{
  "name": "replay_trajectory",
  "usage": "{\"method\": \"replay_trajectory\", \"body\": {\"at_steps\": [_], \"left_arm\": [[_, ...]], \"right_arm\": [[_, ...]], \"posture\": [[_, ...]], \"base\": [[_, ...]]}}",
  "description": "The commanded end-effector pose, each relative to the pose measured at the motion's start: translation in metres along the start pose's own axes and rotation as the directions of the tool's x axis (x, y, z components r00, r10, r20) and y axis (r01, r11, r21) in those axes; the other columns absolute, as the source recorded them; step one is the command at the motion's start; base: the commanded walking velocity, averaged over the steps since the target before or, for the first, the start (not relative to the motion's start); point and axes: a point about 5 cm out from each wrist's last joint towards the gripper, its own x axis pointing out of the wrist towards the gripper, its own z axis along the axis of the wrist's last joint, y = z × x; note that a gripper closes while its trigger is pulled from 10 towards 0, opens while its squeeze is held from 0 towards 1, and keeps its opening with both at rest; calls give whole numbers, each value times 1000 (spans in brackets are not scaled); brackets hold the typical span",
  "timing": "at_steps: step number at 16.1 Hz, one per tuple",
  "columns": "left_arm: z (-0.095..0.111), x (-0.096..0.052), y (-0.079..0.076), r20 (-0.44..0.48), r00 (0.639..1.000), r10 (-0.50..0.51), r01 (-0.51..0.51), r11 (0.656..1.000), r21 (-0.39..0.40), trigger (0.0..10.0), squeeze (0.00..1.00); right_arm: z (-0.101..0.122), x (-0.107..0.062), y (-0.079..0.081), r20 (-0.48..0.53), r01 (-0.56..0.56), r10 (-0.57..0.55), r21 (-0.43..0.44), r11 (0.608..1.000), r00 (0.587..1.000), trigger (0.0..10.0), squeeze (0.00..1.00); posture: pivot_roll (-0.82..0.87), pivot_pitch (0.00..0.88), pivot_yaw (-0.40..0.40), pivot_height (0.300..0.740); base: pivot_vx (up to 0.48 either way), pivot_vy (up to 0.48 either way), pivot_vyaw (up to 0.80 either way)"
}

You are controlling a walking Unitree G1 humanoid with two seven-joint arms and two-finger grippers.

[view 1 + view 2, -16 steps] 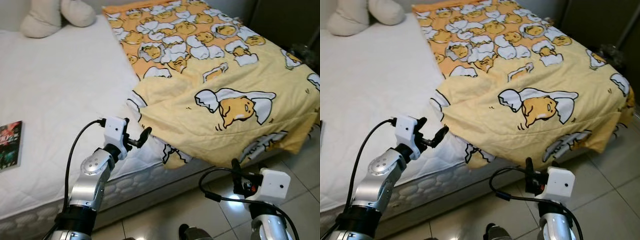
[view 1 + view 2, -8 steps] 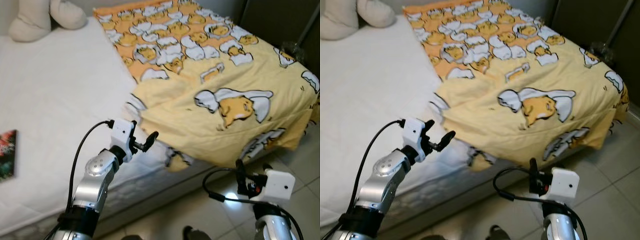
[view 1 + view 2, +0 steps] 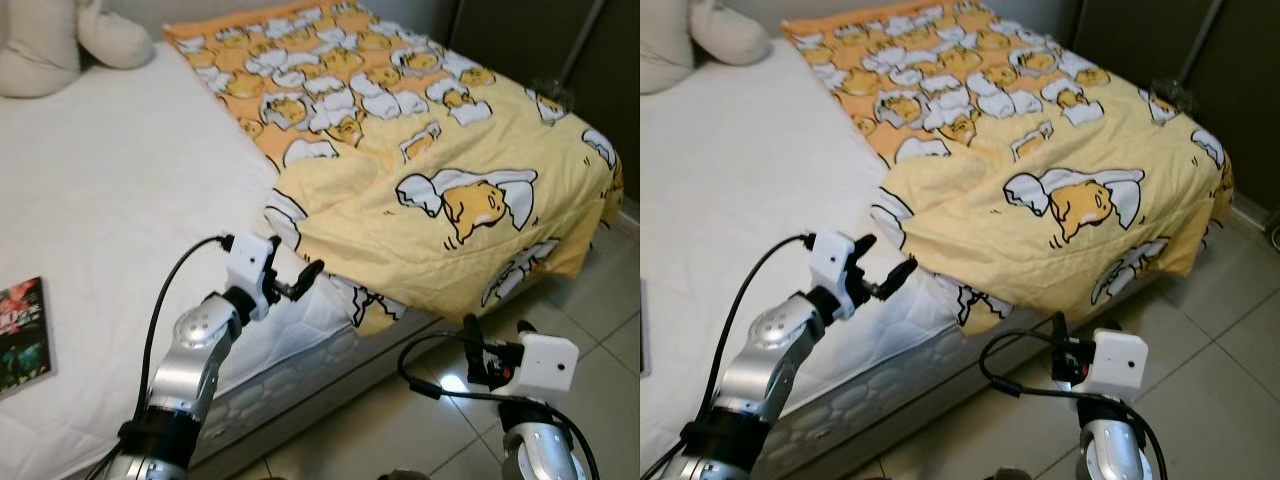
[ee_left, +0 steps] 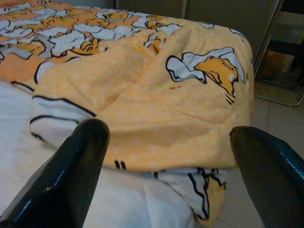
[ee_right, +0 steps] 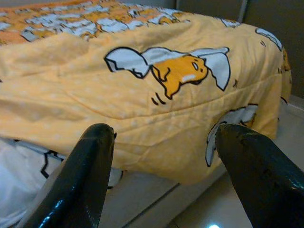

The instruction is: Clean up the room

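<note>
Left gripper (image 3: 298,282) spread open, empty, at mattress (image 3: 120,220) edge just short of folded duvet (image 3: 430,215) corner; pinching neither sheet nor top layer.

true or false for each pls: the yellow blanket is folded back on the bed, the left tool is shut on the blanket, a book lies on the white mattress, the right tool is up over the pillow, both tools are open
1. The yellow blanket lies folded back on the bed. True.
2. The left tool is shut on the blanket. False: its fingers are spread, just short of the folded edge, gripping nothing.
3. A book lies on the white mattress. True.
4. The right tool is up over the pillow. False: it hangs low beside the bed, above the tiled floor.
5. Both tools are open. True.
</note>
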Motion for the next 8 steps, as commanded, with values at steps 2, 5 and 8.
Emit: {"method": "replay_trajectory", "body": {"at_steps": [2,5,8], "left_arm": [[2,-1,-4,18,999,-27,27,1000,-2,10000,0],[0,-1,-6,20,999,-32,32,999,-9,10000,0],[-1,-1,-4,22,1000,-3,3,999,-33,10000,0]], "right_arm": [[-1,2,-3,-9,3,-3,-1,1000,1000,10000,329],[0,2,-2,-4,-11,11,-7,1000,1000,10000,341],[0,3,-2,-11,-18,18,-16,1000,1000,10000,353]], "posture": [[-90,40,75,735],[-88,38,68,735],[-92,46,68,735]], "base": [[0,-480,0],[0,-480,0],[0,-160,0]]}}
